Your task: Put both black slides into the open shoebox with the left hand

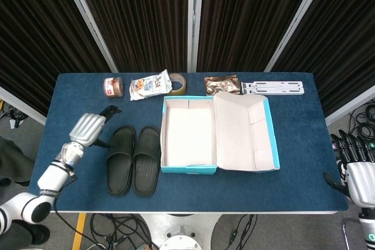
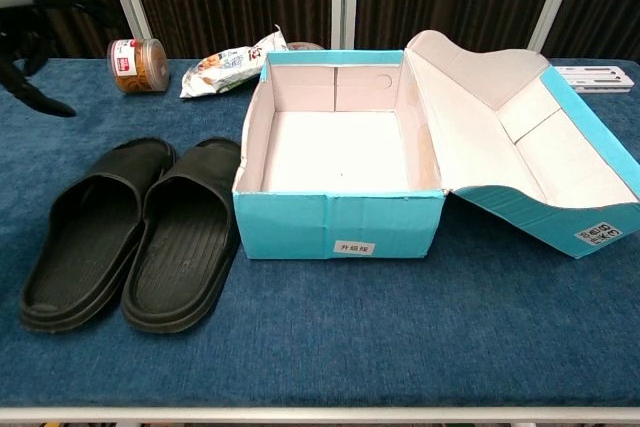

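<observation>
From the head view I see my whole left hand (image 1: 89, 127) over the desk (image 1: 76, 95), just left of the 2 black slides (image 1: 133, 159); the chest view catches only its dark fingertips (image 2: 40, 7) at the top-left corner. That hand holds nothing, fingers spread. My right hand (image 1: 358, 171), seen only from the head, hangs off the desk's right edge, fingers apart. The slides lie side by side beside the 1 open shoebox (image 1: 188, 139).
</observation>
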`<state>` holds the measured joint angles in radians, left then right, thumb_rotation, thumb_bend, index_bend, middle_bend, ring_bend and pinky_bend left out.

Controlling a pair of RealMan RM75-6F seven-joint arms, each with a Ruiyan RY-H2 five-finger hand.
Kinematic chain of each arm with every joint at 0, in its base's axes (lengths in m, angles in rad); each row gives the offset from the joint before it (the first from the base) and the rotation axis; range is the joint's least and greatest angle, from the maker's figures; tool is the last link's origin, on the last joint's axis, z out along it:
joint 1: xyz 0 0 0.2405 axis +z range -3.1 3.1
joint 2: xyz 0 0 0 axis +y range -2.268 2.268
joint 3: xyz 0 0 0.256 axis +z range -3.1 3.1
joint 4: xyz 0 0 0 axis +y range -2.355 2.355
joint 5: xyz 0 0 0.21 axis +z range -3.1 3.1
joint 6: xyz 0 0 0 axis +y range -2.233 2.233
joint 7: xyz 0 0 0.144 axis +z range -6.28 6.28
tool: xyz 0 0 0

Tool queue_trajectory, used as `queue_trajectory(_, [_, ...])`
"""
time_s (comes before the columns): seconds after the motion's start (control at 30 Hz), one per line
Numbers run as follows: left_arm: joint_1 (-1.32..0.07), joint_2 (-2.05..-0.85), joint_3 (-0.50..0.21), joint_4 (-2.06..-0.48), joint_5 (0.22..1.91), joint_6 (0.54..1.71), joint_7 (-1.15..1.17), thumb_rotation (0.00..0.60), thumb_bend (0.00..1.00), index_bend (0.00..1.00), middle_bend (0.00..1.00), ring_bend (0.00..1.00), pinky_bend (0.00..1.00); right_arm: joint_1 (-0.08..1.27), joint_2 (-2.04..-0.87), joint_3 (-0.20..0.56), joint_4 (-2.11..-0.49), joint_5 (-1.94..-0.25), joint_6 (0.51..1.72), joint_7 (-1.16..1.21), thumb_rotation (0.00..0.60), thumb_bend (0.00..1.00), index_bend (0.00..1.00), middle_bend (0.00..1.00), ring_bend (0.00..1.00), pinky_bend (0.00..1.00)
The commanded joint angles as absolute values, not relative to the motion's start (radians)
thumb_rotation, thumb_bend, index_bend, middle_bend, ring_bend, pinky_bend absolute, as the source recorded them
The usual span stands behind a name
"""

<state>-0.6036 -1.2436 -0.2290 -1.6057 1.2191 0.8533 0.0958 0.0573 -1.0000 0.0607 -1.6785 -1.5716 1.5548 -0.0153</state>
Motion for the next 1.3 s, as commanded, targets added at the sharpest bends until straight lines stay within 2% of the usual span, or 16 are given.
queue_trajectory(0.03, [-0.686, -1.291, -0.230, -1.632, 1.098, 0.761, 0.183, 0.600, 0.00, 0.14, 0.09, 0.66, 0.91, 0.057, -1.000, 0.058, -1.675, -1.572, 1.551, -0.009, 0.600, 0.10, 0.00, 0.00, 0.00, 0.00])
queue_trajectory(0.37, [-0.806, -1.369, -0.158, -1.645, 0.797, 0.732, 0.371, 0.600, 0.00, 0.11, 0.05, 0.66, 0.91, 0.062, -1.007, 0.054, -1.647, -1.565, 1.528, 0.030, 0.600, 0.11, 0.00, 0.00, 0.00, 0.00])
queue_trajectory(0.67, [-0.882, -1.436, -0.127, -1.588, 0.633, 0.737, 0.415, 0.600, 0.00, 0.10, 0.04, 0.66, 0.91, 0.066, -1.012, 0.053, -1.633, -1.560, 1.516, 0.049, 0.600, 0.11, 0.00, 0.00, 0.00, 0.00])
queue_trajectory(0.9, [-0.959, -1.483, -0.089, -1.524, 0.483, 0.701, 0.456, 0.600, 0.00, 0.10, 0.04, 0.69, 0.95, 0.063, -1.014, 0.051, -1.625, -1.553, 1.513, 0.055, 0.600, 0.11, 0.00, 0.00, 0.00, 0.00])
queue_trajectory(1.0, [-0.984, -1.506, -0.082, -1.498, 0.436, 0.698, 0.461, 0.600, 0.00, 0.13, 0.11, 0.72, 0.97, 0.062, -1.015, 0.051, -1.624, -1.549, 1.511, 0.056, 0.600, 0.11, 0.00, 0.00, 0.00, 0.00])
queue_trajectory(1.13, [-0.999, -1.541, -0.080, -1.456, 0.388, 0.706, 0.450, 0.600, 0.00, 0.30, 0.33, 0.80, 1.00, 0.062, -1.015, 0.052, -1.622, -1.544, 1.508, 0.058, 0.600, 0.11, 0.00, 0.00, 0.00, 0.00])
queue_trajectory(1.3, [-1.000, -1.546, -0.086, -1.450, 0.368, 0.719, 0.423, 0.600, 0.00, 0.46, 0.49, 0.85, 1.00, 0.062, -1.014, 0.056, -1.620, -1.541, 1.512, 0.060, 0.600, 0.11, 0.00, 0.00, 0.00, 0.00])
